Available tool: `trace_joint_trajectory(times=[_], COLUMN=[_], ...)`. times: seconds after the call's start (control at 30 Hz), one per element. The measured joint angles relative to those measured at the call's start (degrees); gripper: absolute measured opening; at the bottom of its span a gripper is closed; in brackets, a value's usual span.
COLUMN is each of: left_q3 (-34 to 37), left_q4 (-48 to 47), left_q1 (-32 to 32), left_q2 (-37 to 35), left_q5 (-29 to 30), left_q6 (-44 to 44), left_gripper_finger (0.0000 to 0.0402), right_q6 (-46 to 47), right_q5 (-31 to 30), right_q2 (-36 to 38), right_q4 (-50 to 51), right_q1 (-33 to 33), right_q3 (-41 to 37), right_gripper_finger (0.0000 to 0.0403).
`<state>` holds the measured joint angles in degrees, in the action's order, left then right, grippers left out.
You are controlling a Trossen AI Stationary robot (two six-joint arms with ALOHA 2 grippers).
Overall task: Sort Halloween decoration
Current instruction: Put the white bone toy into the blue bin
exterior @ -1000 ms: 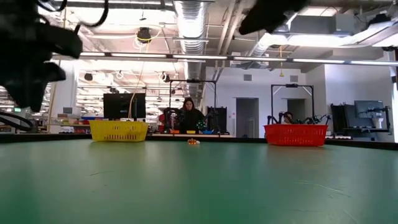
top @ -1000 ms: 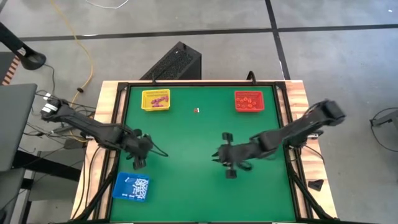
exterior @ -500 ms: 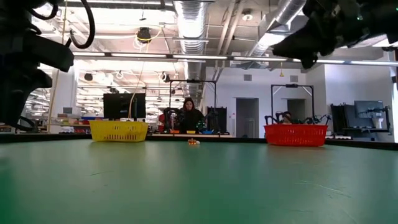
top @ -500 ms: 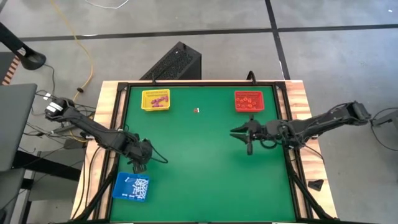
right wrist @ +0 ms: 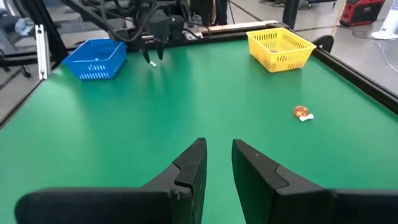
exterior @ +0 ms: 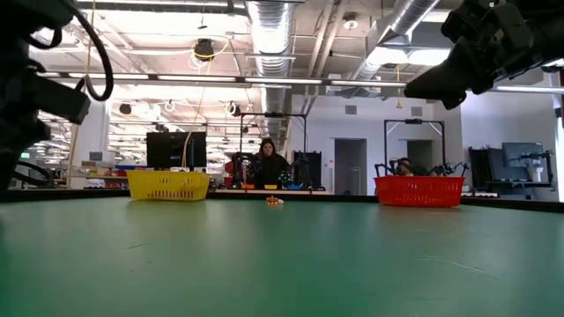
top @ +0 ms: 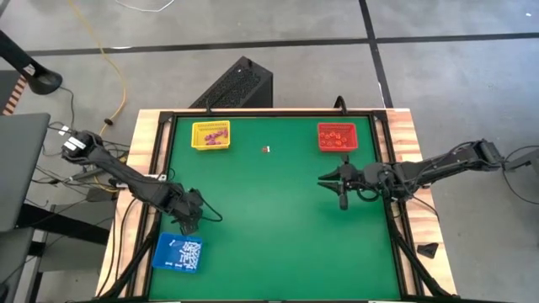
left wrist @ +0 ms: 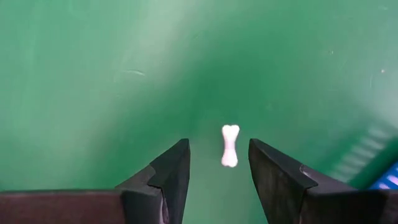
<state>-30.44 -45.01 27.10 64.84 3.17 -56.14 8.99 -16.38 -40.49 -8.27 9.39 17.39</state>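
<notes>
Overhead first: my left claw (top: 189, 220) hangs above the worktop's (top: 269, 227) left edge, just beyond the blue tray (top: 178, 252) in the near left corner, which holds white bits. My right claw (top: 330, 178) hovers near the right edge, just short of the red tray (top: 337, 136) of orange-red pieces in the far right corner. The yellow tray (top: 210, 135), with purple-pink pieces, stands in the far left corner. Between those two far trays, close to the far edge, lie two stray trinkets together, an orange one and a white bone (top: 265, 150). From worktop level, that pair sits alone on the green between the yellow and red trays, and a person (exterior: 267, 165) sits in the room behind it. Through my left wrist camera, my fingers (left wrist: 171, 177) stand apart with a white bone (left wrist: 229, 145) in the gap, touching neither one; whether it rests on the green I cannot tell. Through my right wrist camera, my fingers (right wrist: 189, 168) stand slightly apart, nothing between them, pointing across the worktop toward the left claw and blue tray, the pair off toward the yellow tray.
</notes>
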Motion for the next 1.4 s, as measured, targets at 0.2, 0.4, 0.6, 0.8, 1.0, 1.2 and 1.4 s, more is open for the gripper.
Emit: trace_joint_trajectory(times=[0.2,0.4,0.6,0.8,1.0,1.2,1.4], left_q3=[4.06,4.84,4.97,4.49,-1.34,-6.25,-6.50], left_q4=[6.12,5.72,5.31,5.22,2.49,1.63,6.25], left_q1=[1.25,3.33,4.82,4.90,4.01,4.11,9.73], left_q2=[-0.18,-0.18,-0.11,-0.47,-4.62,-9.77,-10.36], left_q5=[-2.48,-2.00,-1.37,-0.64,1.40,-6.59,-16.54], left_q6=[-0.60,-0.52,-1.57,-1.30,2.85,-1.92,-17.97], left_gripper_finger=[0.0153,0.0140,0.0060,0.0011,0.0004,0.0003,0.0002], right_q6=[1.22,2.14,2.13,2.12,2.10,2.10,2.10], right_q5=[0.02,0.04,0.04,0.02,0.02,0.02,0.02], right_q2=[-0.30,-0.31,-0.31,-0.31,-0.33,-0.31,-0.31], right_q4=[0.65,-0.21,-1.84,-3.76,-3.89,-4.31,-4.28], right_q1=[0.00,0.00,-0.07,-0.07,-0.09,-0.13,-0.11], right_q3=[0.04,0.05,0.07,0.07,0.07,0.07,0.07], right_gripper_finger=[0.0109,0.0109,0.0109,0.0109,0.0109,0.0109,0.0109])
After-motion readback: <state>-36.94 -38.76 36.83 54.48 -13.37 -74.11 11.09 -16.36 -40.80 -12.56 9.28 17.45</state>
